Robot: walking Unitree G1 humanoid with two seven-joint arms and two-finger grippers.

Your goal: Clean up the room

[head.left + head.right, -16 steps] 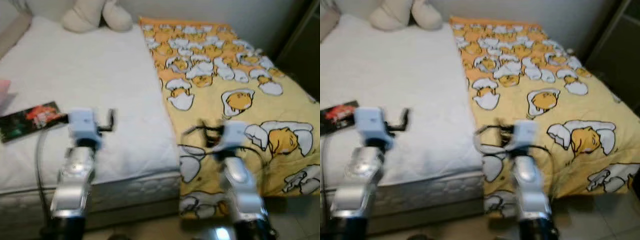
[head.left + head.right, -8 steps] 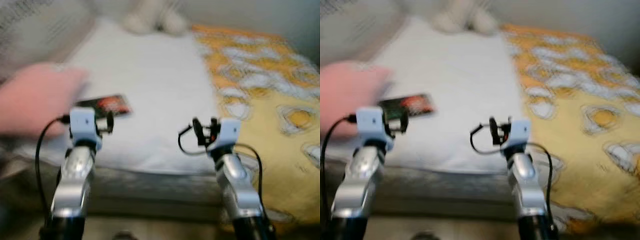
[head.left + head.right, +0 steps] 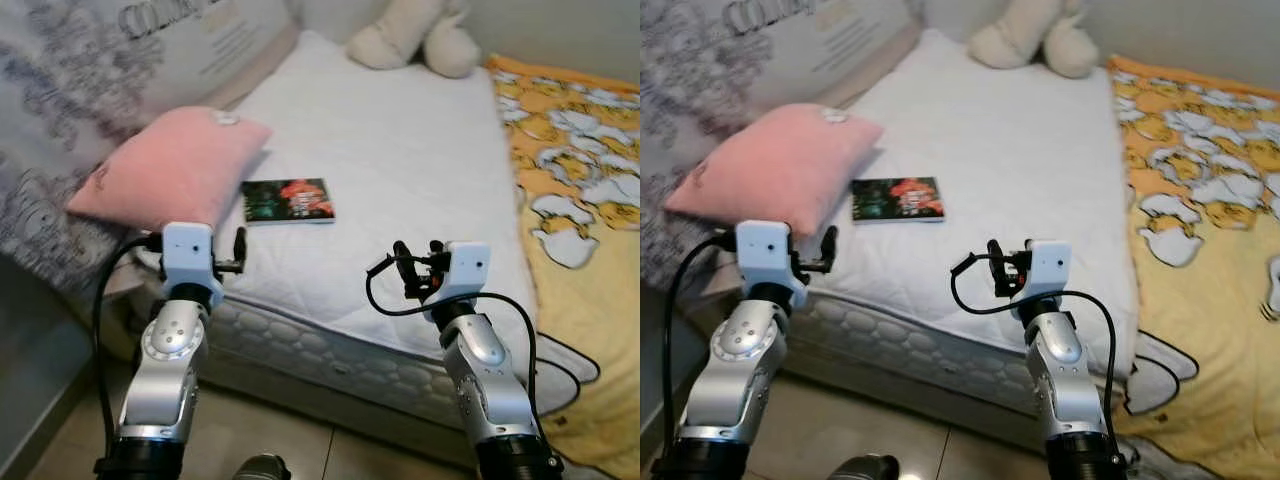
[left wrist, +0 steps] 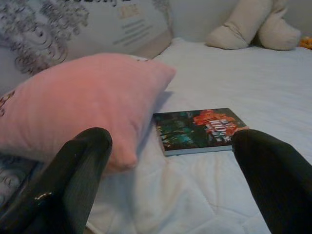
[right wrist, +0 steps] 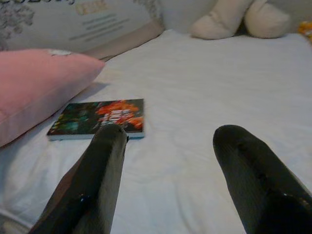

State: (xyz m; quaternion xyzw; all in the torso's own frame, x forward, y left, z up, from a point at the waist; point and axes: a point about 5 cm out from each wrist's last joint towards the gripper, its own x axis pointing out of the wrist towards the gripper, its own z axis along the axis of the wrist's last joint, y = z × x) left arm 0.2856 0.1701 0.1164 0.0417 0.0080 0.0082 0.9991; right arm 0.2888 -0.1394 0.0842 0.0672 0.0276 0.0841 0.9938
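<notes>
We hold both arms up at the foot edge of the bed (image 3: 330, 350). Our left gripper (image 3: 238, 262) and right gripper (image 3: 412, 268) hover over the mattress rim, fingers spread, nothing held. Just beyond lies the book (image 3: 287, 200), flat on the white sheet, its near corner beside the pink pillow (image 3: 170, 170). Farther off sits a plush toy (image 3: 410, 35) at the wall, with the yellow blanket (image 3: 580, 180) to our right. We judge we are lining up on the book; next we need to lean in and reach for it.
</notes>
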